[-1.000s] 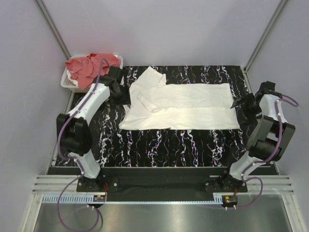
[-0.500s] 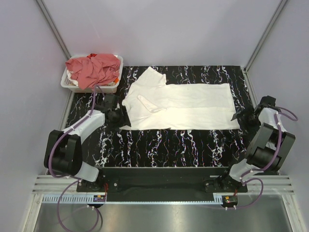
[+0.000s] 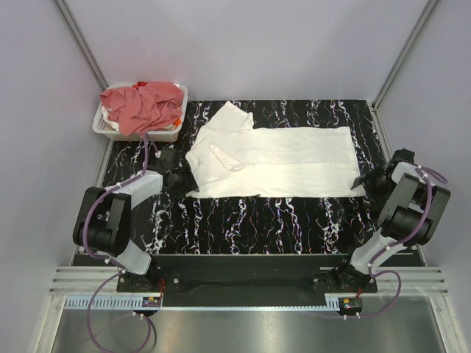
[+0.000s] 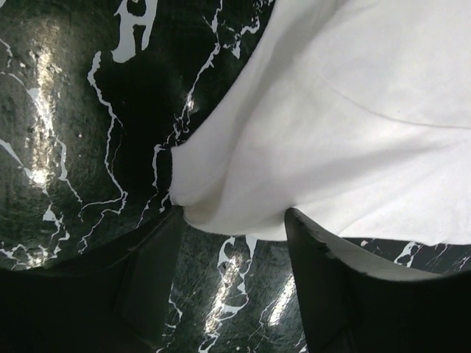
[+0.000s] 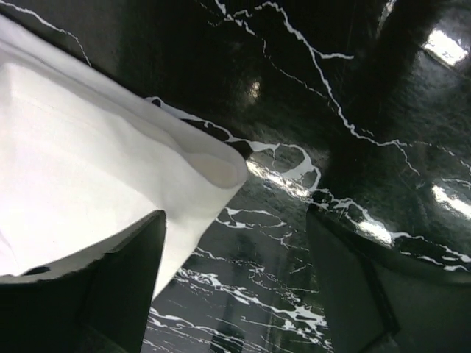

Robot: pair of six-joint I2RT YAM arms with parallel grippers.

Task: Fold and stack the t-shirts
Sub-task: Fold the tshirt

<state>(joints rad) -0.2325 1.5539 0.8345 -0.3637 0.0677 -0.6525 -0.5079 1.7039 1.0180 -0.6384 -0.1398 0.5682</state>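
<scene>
Closing on near corners of the white t-shirt point(image 3: 283, 163) since earlier.
Left end effector point(image 4: 234, 228) and right end effector point(image 5: 235, 228), both released, each straddle one corner.

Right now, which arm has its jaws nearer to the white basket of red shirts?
Left. The left gripper sits just in front of the basket, at the white t-shirt's left corner; the right gripper is far across the table, at its right corner.

No readable text, label, or number anywhere.
</scene>
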